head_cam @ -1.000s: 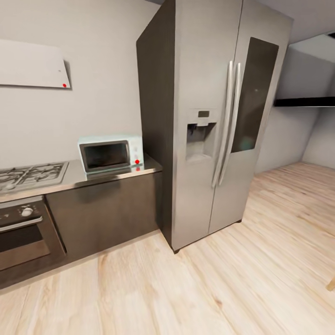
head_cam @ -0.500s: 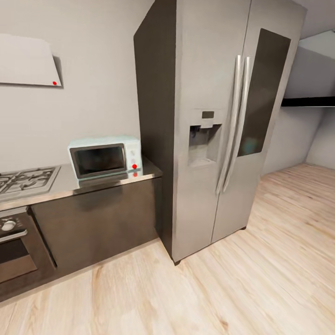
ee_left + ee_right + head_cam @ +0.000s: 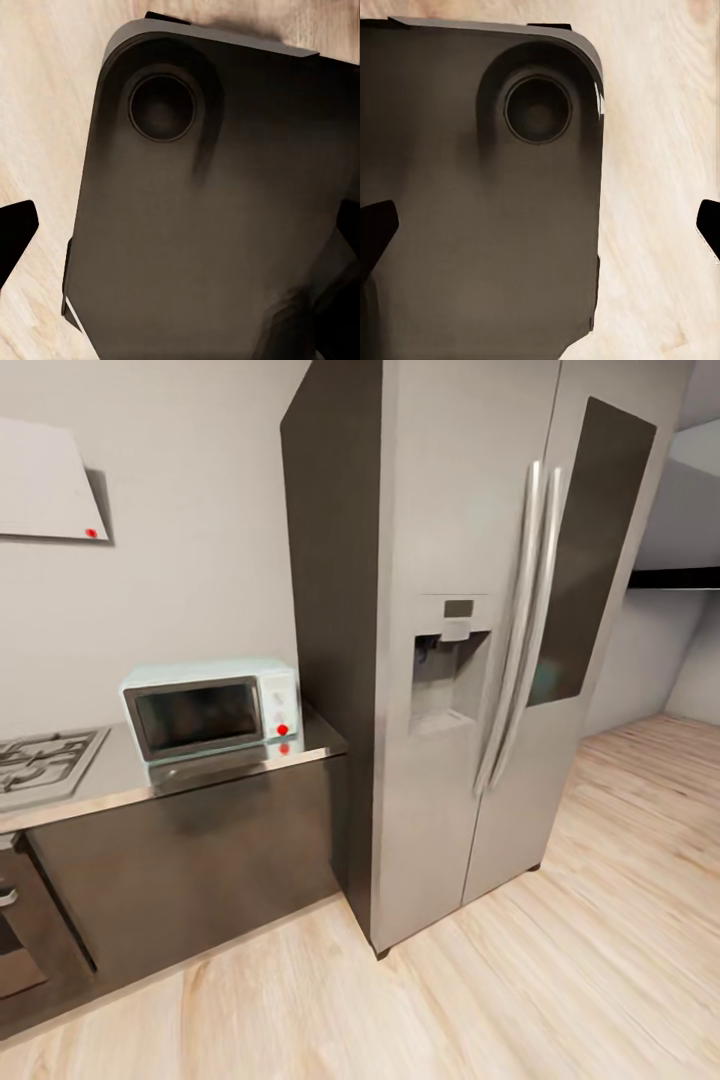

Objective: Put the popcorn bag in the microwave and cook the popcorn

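Observation:
The pale mint-blue microwave (image 3: 210,710) stands with its dark glass door closed on the glossy grey countertop (image 3: 115,778), against the wall and right beside the tall fridge. The popcorn bag and the popcorn are out of view. In the left wrist view my left gripper (image 3: 180,232) hangs open over the robot's dark base (image 3: 210,187), its black fingertips (image 3: 15,234) far apart with nothing between them. My right gripper (image 3: 540,225) is likewise open above the base (image 3: 472,225), over pale wood floor.
A tall steel double-door fridge (image 3: 480,640) rises right of the counter. The steel gas hob (image 3: 40,760) and dark oven (image 3: 12,950) sit at the left edge, under the flat grey hood (image 3: 40,480). Dark cabinets (image 3: 190,855) front the counter. Wood floor (image 3: 560,980) stretches ahead and right.
The whole head picture has spread outward and the fridge looms larger, so the camera has moved forward and closer. The microwave itself has stayed put.

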`<state>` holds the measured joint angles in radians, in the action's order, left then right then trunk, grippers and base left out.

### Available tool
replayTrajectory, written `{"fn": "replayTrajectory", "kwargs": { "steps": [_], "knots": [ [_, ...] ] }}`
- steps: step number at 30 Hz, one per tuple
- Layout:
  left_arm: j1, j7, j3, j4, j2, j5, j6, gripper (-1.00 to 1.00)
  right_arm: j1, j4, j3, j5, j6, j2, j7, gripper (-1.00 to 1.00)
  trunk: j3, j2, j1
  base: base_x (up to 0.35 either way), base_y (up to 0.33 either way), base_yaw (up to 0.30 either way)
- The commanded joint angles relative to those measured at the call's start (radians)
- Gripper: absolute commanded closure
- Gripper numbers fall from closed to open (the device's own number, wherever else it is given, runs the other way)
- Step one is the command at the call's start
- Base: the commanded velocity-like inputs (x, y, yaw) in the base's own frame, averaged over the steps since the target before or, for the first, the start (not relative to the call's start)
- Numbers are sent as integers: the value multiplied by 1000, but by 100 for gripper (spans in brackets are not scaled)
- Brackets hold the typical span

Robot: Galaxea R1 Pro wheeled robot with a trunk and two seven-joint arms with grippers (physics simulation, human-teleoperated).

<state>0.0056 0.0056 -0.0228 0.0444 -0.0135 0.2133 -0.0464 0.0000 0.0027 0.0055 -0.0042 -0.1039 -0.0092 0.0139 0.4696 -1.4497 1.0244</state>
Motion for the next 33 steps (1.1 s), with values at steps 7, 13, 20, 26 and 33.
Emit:
{"fn": "replayTrajectory", "kwargs": {
  "steps": [7, 13, 20, 26, 33],
  "knots": [
    [1, 1, -3, 2, 0, 6, -1, -100, 0, 0, 1, 0, -5, 0, 1, -100, 1, 0, 1, 324, 0, 0],
    [1, 1, -5, 2, 0, 4, -9, -100, 0, 0, 1, 0, -6, -1, 1, -100, 1, 0, 1, 210, 0, 129],
    [1, 1, -5, 2, 0, 3, -10, -100, 0, 0, 1, 0, -7, -1, 1, -100, 1, 0, 1, 9, 0, 265],
    [1, 1, -5, 2, 0, 3, -10, -100, 0, 0, 1, 0, -7, -2, 1, -100, 1, 0, 1, 0, 0, 270],
    [1, 1, -5, 2, 0, 2, -11, -100, 0, 0, 1, 0, -7, -2, 1, -100, 1, 0, 1, 0, 0, 270]
  ]
}}
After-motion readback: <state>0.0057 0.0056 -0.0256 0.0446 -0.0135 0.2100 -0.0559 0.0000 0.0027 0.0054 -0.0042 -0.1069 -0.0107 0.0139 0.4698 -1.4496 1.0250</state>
